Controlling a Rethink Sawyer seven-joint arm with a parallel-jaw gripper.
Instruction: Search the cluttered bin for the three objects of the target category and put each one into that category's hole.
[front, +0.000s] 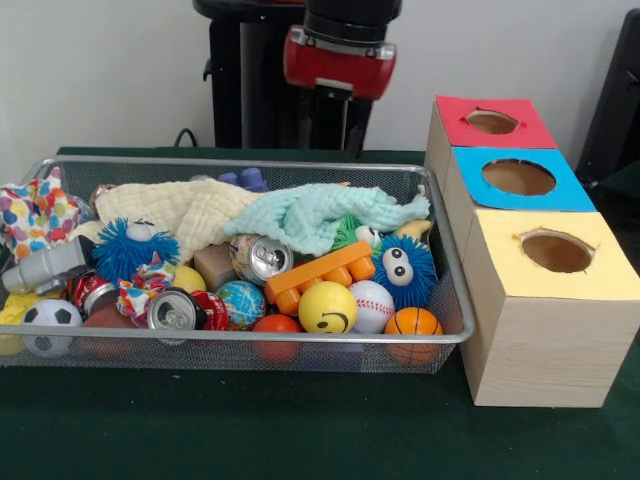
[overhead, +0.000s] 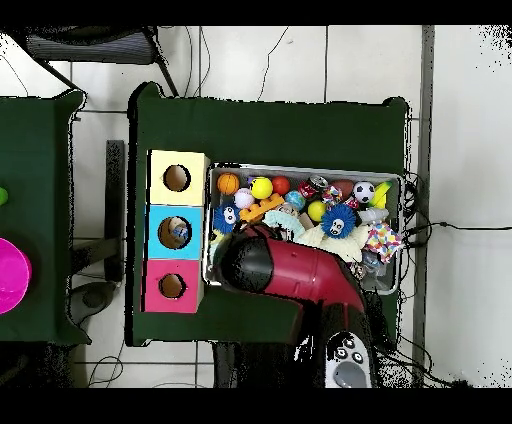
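Red-and-black arm (overhead: 300, 272) hovers over the cluttered wire-mesh bin (front: 452, 300) to search; tool's open and empty

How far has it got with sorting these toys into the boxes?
One item may be in: from above, something shows inside the blue box hole; the red box and yellow box look empty. The arm hangs over the bin; it holds nothing. The bin is crowded.
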